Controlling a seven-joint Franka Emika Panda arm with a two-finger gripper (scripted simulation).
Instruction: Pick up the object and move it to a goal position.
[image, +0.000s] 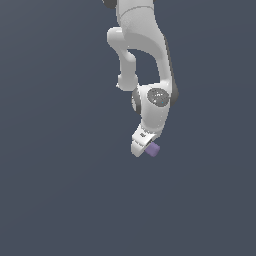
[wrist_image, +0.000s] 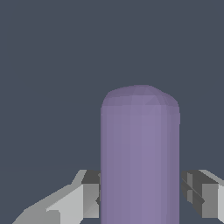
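Observation:
The object is a light-purple block with rounded edges. In the wrist view the block (wrist_image: 140, 157) stands large between my two grey fingers, one finger (wrist_image: 85, 197) on one side and the other on the opposite side, both pressed against it. In the exterior view only a small end of the block (image: 153, 149) shows beside my white gripper (image: 142, 146), which hangs below the white arm. My gripper is shut on the block. No goal marker shows in either view.
A plain dark blue-grey surface (image: 60, 190) fills the background in both views. The white arm (image: 145, 55) comes down from the top middle of the exterior view. Nothing else shows.

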